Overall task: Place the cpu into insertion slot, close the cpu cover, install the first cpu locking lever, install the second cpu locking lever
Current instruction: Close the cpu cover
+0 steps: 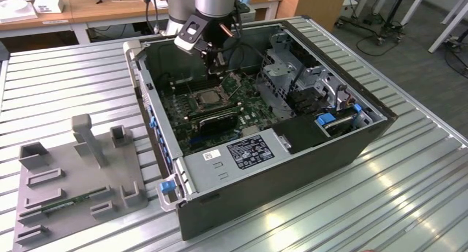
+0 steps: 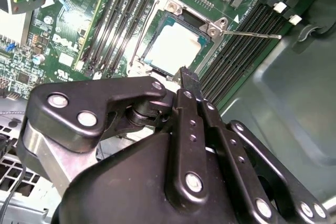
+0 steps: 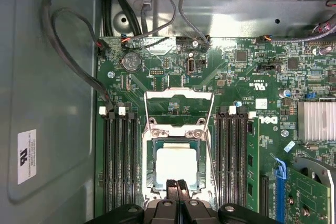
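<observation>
In the exterior view, we are looking at an open computer case [image 1: 278, 197] lying on a ribbed metal table [image 1: 380, 208]. A grey fixture tray [image 1: 73, 181] is sitting beside it toward the exterior view's left. The arm is reaching down into the case, and the gripper [image 1: 214, 68] is hanging near the insertion slot [image 1: 207, 100]. The case wall and a metal drive cage [image 1: 281, 71] are crowding in on either side.

In the second wrist view, the gripper's own black linkages are blocking much of the board. The gripper [image 2: 185, 74] is showing its fingertips pressed together with nothing between them. Just beyond them the cpu [image 2: 176, 45] is lying flat in the slot. A thin locking lever [image 2: 252, 34] is sticking out free over the memory slots [image 2: 239, 56].

In the first wrist view, the cpu [image 3: 177, 162] is sitting in the insertion slot [image 3: 149, 148]. The cpu cover [image 3: 178, 94] is swung open away from it, with green board showing through its cut-out. The closed fingertips are covering the slot's near edge, and we cannot tell whether they are touching it. Dark cables [image 3: 63, 30] are looping across the case floor.
</observation>
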Robot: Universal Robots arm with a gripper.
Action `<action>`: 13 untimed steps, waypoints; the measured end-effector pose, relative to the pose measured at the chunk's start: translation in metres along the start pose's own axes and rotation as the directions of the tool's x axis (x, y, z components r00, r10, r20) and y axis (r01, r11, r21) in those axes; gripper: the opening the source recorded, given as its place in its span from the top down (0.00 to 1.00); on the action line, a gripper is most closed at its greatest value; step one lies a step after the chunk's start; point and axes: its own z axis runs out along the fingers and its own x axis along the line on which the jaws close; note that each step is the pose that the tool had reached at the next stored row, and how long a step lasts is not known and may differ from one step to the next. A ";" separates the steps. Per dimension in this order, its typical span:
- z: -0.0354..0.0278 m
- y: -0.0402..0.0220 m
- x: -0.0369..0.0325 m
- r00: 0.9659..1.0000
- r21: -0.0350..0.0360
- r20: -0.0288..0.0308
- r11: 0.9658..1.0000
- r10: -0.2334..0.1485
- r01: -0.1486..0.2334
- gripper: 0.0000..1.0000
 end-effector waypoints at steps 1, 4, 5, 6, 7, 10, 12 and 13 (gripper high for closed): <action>0.0000 0.0000 0.0000 1.000 0.000 0.000 1.000 0.000 0.000 0.89; 0.0000 0.0000 0.0000 1.000 0.000 0.000 1.000 0.000 0.000 0.89; -0.0001 0.0000 0.0000 1.000 0.000 0.000 1.000 0.000 0.000 0.89; -0.0001 0.0000 0.0000 1.000 0.000 0.000 1.000 0.000 0.000 0.89; -0.0001 0.0001 0.0000 1.000 0.000 0.000 1.000 0.000 0.000 0.89; -0.0001 0.0007 0.0000 1.000 0.000 0.000 1.000 0.000 0.000 0.89; -0.0001 0.0017 0.0000 1.000 0.000 0.000 1.000 0.000 0.000 0.89; -0.0001 0.0023 0.0000 1.000 0.000 0.000 1.000 0.000 0.000 0.89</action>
